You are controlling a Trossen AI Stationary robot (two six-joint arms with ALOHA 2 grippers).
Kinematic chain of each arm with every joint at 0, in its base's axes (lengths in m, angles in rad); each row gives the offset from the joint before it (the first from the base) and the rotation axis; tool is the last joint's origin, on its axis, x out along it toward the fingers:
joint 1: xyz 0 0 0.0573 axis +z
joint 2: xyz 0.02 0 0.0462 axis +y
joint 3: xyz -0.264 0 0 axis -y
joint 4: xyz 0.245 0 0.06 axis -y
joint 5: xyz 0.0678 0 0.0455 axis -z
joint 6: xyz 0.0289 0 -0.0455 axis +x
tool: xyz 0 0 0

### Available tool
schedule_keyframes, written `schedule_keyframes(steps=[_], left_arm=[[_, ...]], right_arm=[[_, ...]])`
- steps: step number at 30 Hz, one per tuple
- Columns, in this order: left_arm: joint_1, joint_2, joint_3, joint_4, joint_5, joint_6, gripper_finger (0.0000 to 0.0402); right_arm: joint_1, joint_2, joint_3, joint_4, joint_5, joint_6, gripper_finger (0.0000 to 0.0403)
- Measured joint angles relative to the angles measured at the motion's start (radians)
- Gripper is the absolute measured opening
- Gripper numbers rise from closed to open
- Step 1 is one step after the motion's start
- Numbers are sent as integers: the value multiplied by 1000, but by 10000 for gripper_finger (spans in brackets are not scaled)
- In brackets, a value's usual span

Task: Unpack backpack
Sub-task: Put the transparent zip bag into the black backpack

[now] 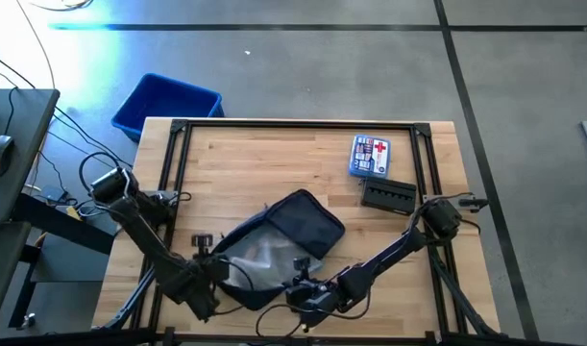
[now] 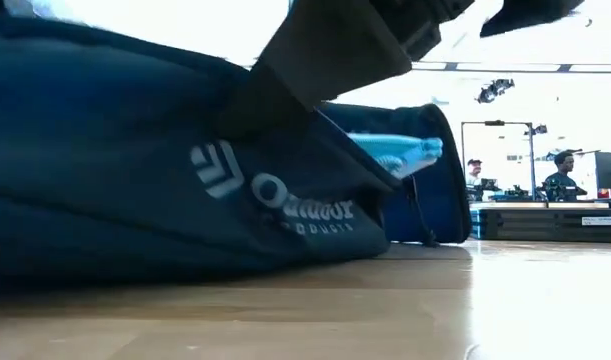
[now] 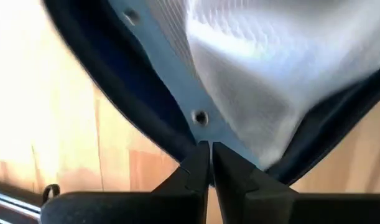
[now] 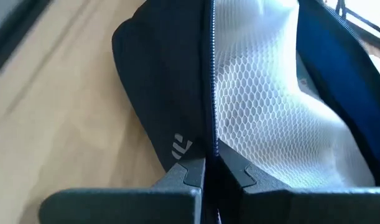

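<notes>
While both arms work at the table's near edge: state as follows.
Backpack (image 1: 293, 231): lies flat near the middle of the near edge, opened, pale mesh lining (image 4: 270, 112) showing.
Left gripper (image 3: 211, 163): fingers pinched together on the bag's rim.
Right gripper (image 4: 212, 167): closed at the zipper (image 4: 213, 74) line.
Handling: likely soft, light, floppy; it will sag and slide.
Best hold: the stiffer zipper rim, not the loose mesh.

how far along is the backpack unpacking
Done, it seems: a first-aid pack and a black case lie on the table beyond the backpack, perhaps already taken out. In hand: the left gripper and right gripper are each shut on the backpack's open rim. Left: white mesh material fills the opening.
</notes>
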Motion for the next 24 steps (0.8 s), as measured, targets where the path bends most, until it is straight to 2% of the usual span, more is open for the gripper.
schedule_keyframes(steps=[5, 9, 14, 17, 20, 24], left_arm=[[-36, 0, 99, 69, -160, -40, 0], [-57, 0, 97, 278, -300, 30, 0], [-59, 25, 49, 660, -310, 290, 0], [-49, 45, 39, 813, -296, 410, 0], [-31, 58, 36, 912, -297, 472, 0], [-13, 71, 37, 945, -296, 491, 0]], right_arm=[[-39, 0, 0, 67, 6, 3, 9], [-58, 0, 0, 80, -10, 44, 42], [-44, -5, 0, 102, -2, -6, 117], [-27, -35, 0, 161, 58, -94, 164], [-7, -95, 1, 157, 123, -175, 201], [34, -178, 1, 55, 178, -298, 224]])
